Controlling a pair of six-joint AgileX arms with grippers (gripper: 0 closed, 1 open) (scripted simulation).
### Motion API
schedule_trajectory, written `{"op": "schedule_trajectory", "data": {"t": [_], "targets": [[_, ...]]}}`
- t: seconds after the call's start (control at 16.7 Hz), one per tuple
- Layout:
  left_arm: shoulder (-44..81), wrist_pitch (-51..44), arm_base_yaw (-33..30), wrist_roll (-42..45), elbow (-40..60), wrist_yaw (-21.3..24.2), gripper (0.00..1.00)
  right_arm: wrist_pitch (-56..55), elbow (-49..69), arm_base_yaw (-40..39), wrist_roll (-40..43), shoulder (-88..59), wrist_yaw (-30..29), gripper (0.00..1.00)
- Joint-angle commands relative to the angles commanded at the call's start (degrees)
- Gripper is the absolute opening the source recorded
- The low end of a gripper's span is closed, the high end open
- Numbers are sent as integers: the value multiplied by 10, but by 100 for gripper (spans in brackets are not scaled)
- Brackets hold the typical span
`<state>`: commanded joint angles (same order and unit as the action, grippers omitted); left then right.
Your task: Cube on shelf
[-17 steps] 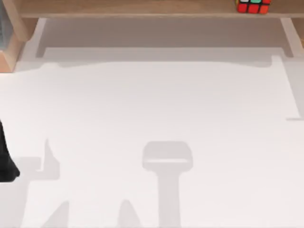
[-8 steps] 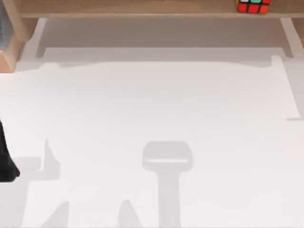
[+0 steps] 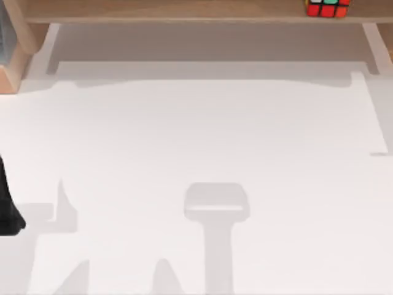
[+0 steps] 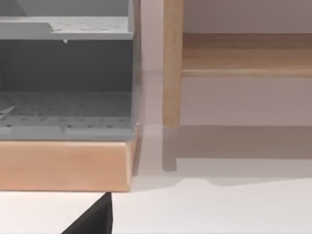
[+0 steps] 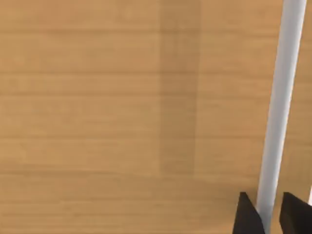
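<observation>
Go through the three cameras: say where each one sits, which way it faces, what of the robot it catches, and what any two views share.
Top view: above the table, looking down; shelf and cube at the far edge; left arm at the left edge.
Left wrist view: low, facing a grey rack and the shelf; dark gripper tip.
Right wrist view: close against wood; right gripper.
Shared: top and left wrist both show the shelf.

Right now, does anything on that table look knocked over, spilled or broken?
Nothing stands out. The small red, green and yellow puzzle cube sits squarely on the long light-brown wooden shelf, and the white table shows no spill.
</observation>
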<state>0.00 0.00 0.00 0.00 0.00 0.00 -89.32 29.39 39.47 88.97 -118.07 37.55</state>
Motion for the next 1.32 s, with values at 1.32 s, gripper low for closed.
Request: {"op": "schedule_trajectory", "data": {"t": [1.32], "targets": [[0, 0, 0, 0, 0, 0, 100, 82, 123, -63, -1, -47, -67, 0]]}}
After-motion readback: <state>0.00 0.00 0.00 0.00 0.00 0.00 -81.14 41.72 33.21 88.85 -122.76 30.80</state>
